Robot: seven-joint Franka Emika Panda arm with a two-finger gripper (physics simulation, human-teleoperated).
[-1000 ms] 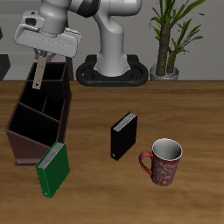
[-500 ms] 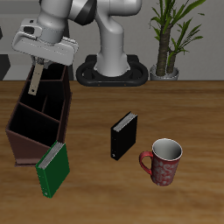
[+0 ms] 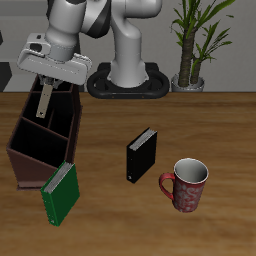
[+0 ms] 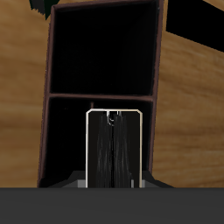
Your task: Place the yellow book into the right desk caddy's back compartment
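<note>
My gripper (image 3: 47, 80) is shut on the top of the yellow book (image 3: 42, 102), which hangs upright from the fingers. The book is over the middle of the right desk caddy (image 3: 28, 150), a long dark brown box with inner partitions. The book's lower end is level with the rim of the middle compartment, just behind the front one. In the wrist view the book (image 4: 112, 153) shows edge-on as a narrow slab with pale borders. It hangs over a dark compartment, and a partition of the caddy (image 4: 103, 92) lies just past it.
A green book (image 3: 61, 190) leans at the caddy's front end. A black book (image 3: 141, 154) stands in the table's middle and a red mug (image 3: 186, 184) sits beside it near the front edge. A potted plant (image 3: 192, 45) stands at the back.
My gripper has come down with the yellow book in it. The book's lower end has dropped from above the caddy to the level of the middle compartment's rim.
</note>
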